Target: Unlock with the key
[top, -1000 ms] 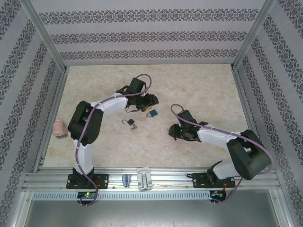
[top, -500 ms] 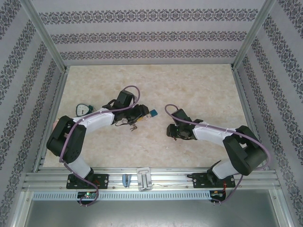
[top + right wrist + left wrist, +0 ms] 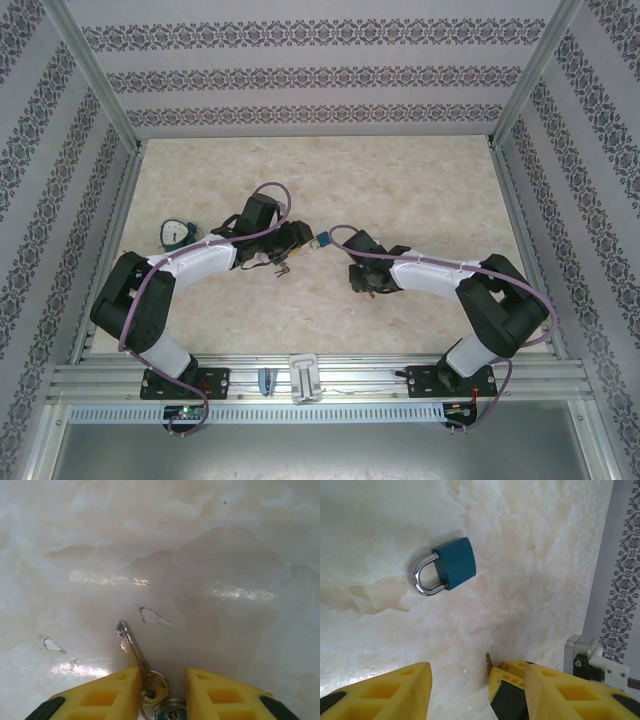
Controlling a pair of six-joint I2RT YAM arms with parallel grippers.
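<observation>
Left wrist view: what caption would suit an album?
A teal padlock with closed shackle lies on the pale table, ahead of the left end effector.

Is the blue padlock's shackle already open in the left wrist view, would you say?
No, the blue padlock lies on the table with both ends of its silver shackle seated in the body.

Aluminium-framed [image 3: 100, 92] lab test enclosure

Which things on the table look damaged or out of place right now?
Nothing serious. The tabletop has small chipped flecks near the key between the right gripper fingers. The blue padlock lies flat, shackle closed, apart from the left gripper.
</observation>
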